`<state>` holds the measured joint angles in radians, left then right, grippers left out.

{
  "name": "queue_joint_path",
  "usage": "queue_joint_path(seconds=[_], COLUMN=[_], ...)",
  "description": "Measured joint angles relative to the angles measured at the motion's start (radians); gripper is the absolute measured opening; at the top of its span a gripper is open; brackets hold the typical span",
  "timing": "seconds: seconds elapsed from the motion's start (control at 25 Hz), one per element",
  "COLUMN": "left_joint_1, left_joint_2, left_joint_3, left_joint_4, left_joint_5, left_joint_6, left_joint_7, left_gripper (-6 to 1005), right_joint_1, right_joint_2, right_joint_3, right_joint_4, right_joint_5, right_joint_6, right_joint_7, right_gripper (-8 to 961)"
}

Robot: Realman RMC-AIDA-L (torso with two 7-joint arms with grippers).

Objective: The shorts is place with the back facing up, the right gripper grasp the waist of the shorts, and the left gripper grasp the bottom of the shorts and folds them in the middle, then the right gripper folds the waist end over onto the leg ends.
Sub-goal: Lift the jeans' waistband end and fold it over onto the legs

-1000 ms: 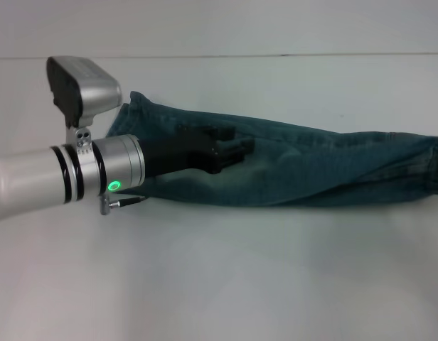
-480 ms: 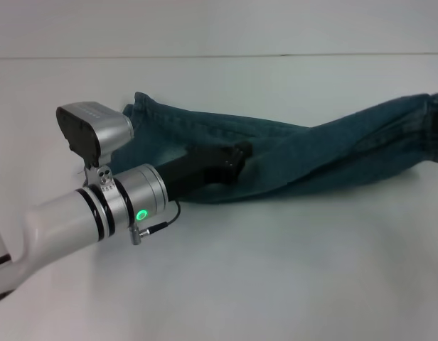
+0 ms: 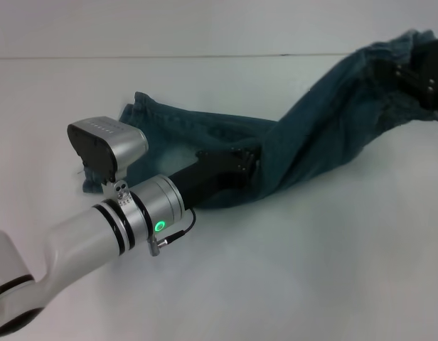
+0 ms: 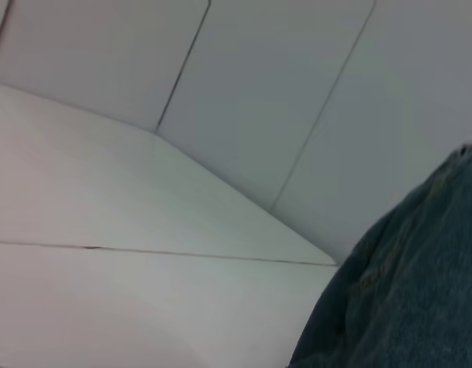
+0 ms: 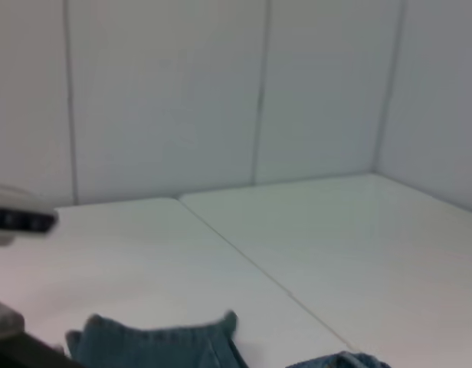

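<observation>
The shorts are blue-green denim, folded lengthwise on the white table. Their leg ends lie flat at the left. The waist end is raised off the table at the far right, held by my right gripper, a black claw partly cut off by the picture's edge. The denim slopes down from it to the table. My left gripper rests low on the middle of the shorts, at the near edge of the fabric. In the left wrist view denim fills one corner. The right wrist view shows the leg ends.
The white table stretches wide in front of the shorts. A white panelled wall stands behind the table's back edge. My left arm reaches in from the near left, its wrist camera housing over the leg ends.
My right gripper has lifted the waist end up and back, so the denim now slopes up to the right. My left gripper has barely moved.
</observation>
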<state>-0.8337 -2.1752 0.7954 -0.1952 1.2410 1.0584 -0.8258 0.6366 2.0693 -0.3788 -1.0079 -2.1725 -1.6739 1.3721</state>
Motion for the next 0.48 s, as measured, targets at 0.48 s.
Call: queue_joint_path(seconds=[0.48], left_joint_1=[-0.002], left_joint_2=[0.000], left_joint_3=[-0.270], left_joint_4=[-0.119], left_joint_5=[0.172], left_joint_6=[-0.052], left_joint_7=[0.176], left_gripper=[-2], right_joint_1=[0.203], right_joint_2=[-0.007], right_joint_3=[-0.106], right_joint_4=[0.064], right_joint_5=[0.002], right_joint_6=[0.092], right_joint_7=[0.031], right_gripper=[56])
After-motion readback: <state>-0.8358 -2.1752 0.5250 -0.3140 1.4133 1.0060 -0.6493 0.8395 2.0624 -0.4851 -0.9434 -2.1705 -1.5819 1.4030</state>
